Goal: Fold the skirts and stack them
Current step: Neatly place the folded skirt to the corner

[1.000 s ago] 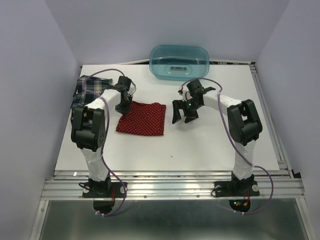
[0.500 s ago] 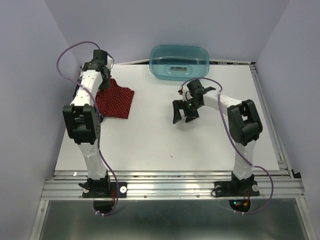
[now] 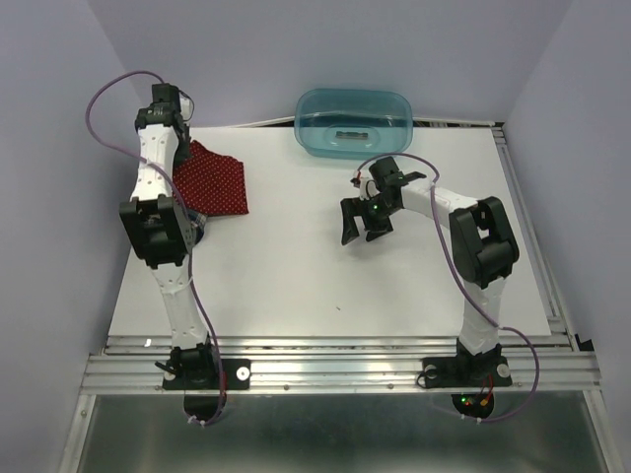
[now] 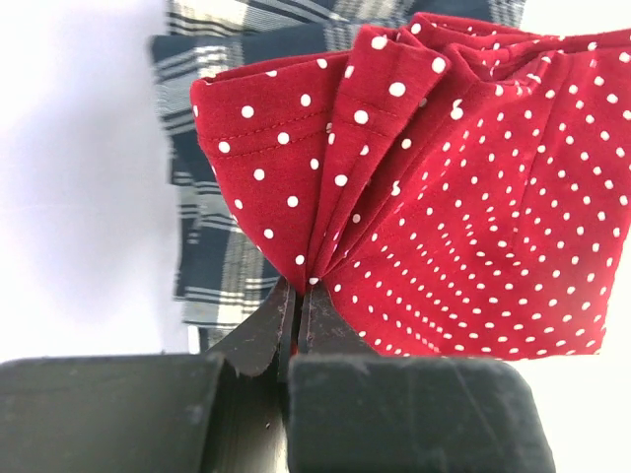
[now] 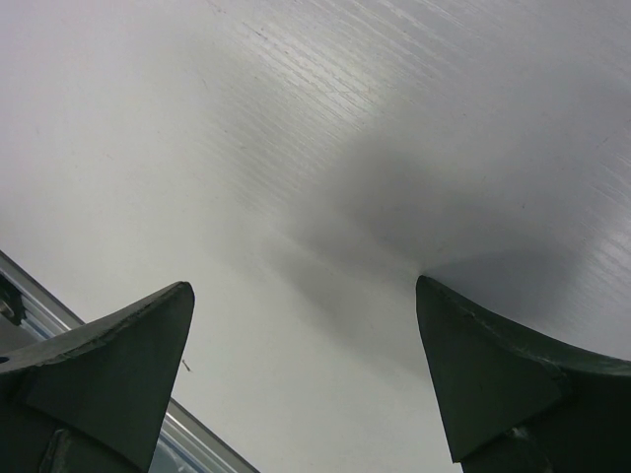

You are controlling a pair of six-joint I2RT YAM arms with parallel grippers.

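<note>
Left fingers [image 4: 258,337] clenched on red dotted skirt [image 3: 219,183], which has moved from worktop [image 3: 325,286] centre to far-left corner, now over plaid skirt [image 4: 209,246]. Stacking looks near. Right fingers [image 5: 108,355] spread, empty.

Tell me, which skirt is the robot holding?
The red white-dotted skirt, pinched in the shut left end effector; the dark plaid skirt lies beneath it, not gripped.

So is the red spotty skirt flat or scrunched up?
Scrunched: the red skirt fans into pleats where the left gripper pinches it, over the plaid skirt.
</note>
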